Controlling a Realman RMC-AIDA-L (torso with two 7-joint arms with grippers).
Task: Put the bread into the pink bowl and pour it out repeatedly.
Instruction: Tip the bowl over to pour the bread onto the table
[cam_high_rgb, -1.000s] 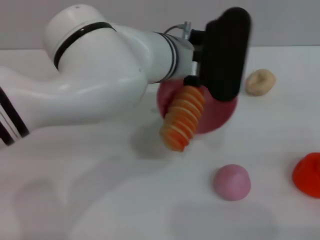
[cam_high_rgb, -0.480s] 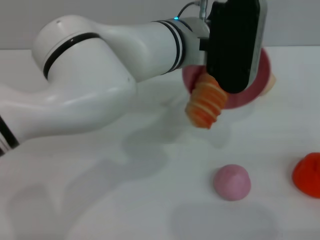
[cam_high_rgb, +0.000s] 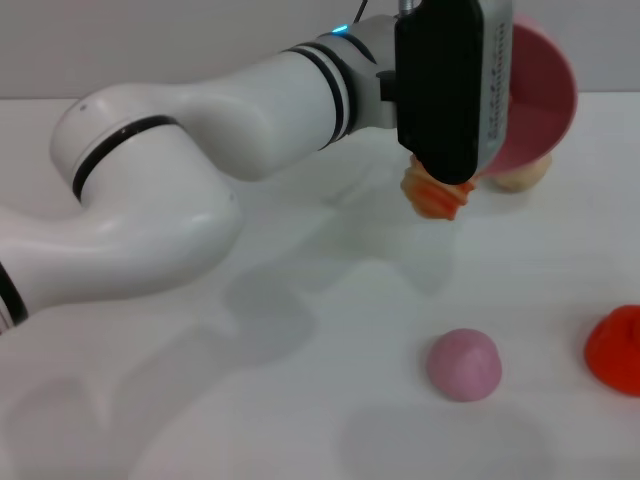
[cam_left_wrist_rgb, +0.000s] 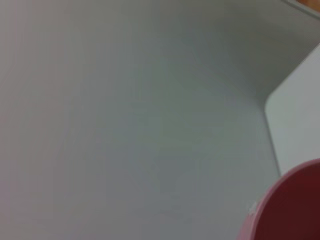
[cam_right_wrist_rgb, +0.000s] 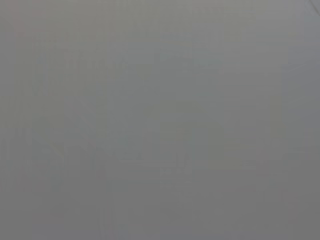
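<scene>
white bench (cam_high_rgb: 300, 400) fills the scene. left gripper (cam_high_rgb: 447, 90) holds the pink bowl (cam_high_rgb: 535, 90) tipped up at the far side; its fingers are hidden, so i cannot tell their state. the bread (cam_high_rgb: 436, 195) sits below the gripper, apparently still in the bowl. right gripper unseen.

Soft, even overhead light fills the head view, and the white bench (cam_high_rgb: 300, 400) is bright, almost washed out. Faint, blurry shadows of the left arm (cam_high_rgb: 200, 190) spread toward 6 o'clock. The pink bowl (cam_high_rgb: 535, 95) looks smeared. The left wrist view is hazy; the right wrist view is featureless grey.
</scene>
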